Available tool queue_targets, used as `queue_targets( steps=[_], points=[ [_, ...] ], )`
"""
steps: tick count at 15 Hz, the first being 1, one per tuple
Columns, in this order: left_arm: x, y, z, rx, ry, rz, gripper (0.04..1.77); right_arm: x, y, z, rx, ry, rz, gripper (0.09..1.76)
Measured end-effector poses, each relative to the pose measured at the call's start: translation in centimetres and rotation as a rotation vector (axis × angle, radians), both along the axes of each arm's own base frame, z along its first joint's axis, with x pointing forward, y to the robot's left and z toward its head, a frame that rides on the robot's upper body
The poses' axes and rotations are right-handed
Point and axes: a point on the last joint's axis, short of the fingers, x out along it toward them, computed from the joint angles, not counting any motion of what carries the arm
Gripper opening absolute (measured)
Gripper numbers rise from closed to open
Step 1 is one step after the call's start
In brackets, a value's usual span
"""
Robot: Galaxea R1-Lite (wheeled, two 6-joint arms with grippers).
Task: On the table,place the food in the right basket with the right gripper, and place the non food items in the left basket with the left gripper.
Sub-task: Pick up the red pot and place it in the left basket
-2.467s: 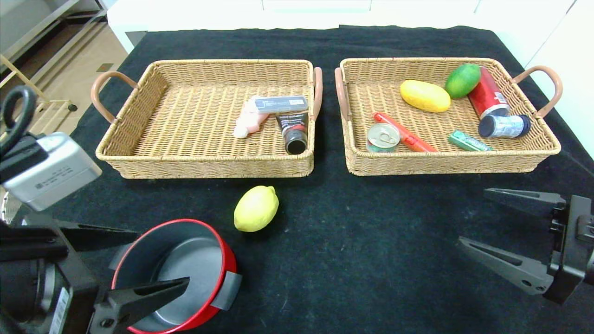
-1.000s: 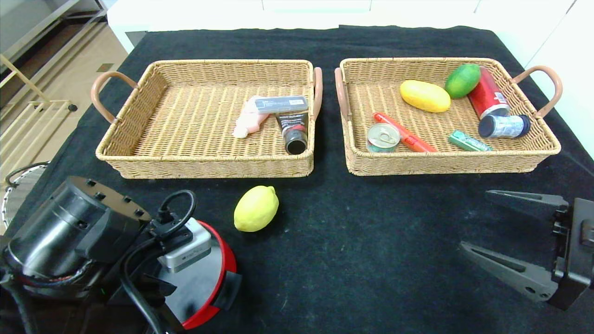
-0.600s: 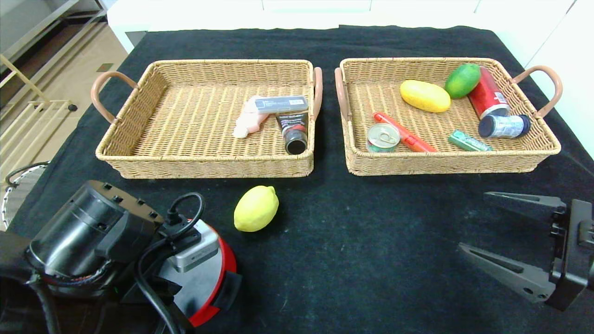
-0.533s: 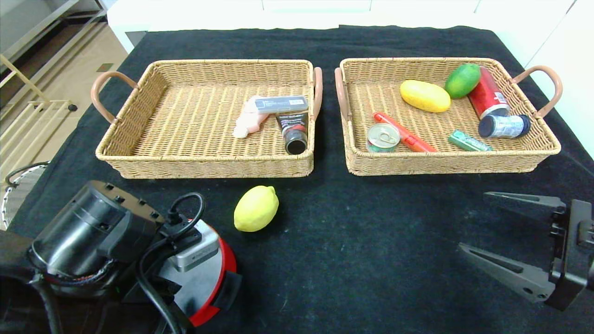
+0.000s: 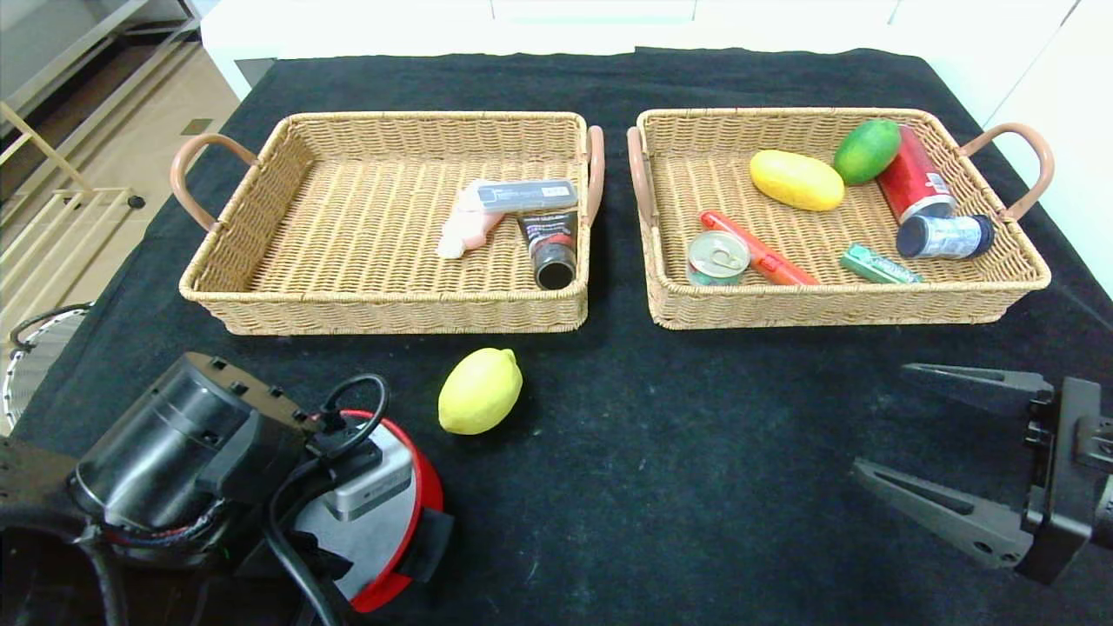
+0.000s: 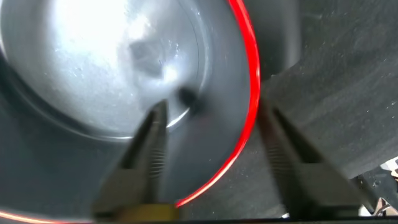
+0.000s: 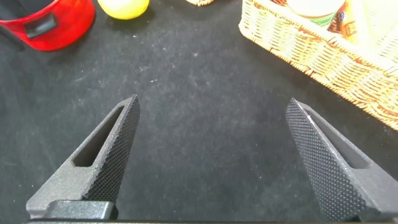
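At the lower left of the head view, the left gripper (image 6: 214,155) is straddling the red pot's (image 5: 409,513) rim with jaws parted, seemingly not yet clamped, to carry it into the left basket (image 5: 261,226), while the right gripper (image 5: 943,456) is hanging wide open and empty at lower right.

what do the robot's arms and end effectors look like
Both are matte black. The left arm has a thick cylindrical wrist ringed with bolts, a looping black cable and a silver camera block. The right end effector has two long tapered fingers with diamond-textured pads. The left end effector has similar dark, slim fingers.
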Motion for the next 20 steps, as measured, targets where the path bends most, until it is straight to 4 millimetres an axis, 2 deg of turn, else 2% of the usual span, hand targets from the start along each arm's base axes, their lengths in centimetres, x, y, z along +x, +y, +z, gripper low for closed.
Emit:
queue_targets(
  steps=[2, 3, 4, 15, 20],
  points=[
    [0.0, 0.0, -0.1, 0.003, 0.004, 0.0, 0.77, 0.0, 0.0, 0.0, -0.001, 0.001, 0.0, 1.71],
    [0.0, 0.0, -0.2, 0.002, 0.008, -0.001, 0.42, 0.0, 0.0, -0.1, -0.001, 0.002, 0.0, 1.71],
    [0.1, -0.1, -0.1, 0.001, -0.001, -0.002, 0.18, 0.1, 0.0, -0.1, -0.001, 0.004, 0.0, 1.71],
    [-0.1, -0.1, -0.6, 0.012, 0.021, -0.003, 0.19, 0.3, 0.1, -0.3, -0.005, 0.014, -0.001, 1.71],
    [-0.8, 0.2, 0.7, -0.034, -0.022, -0.014, 0.19, 0.2, 0.1, -0.4, -0.018, 0.005, 0.003, 1.71]
  ],
)
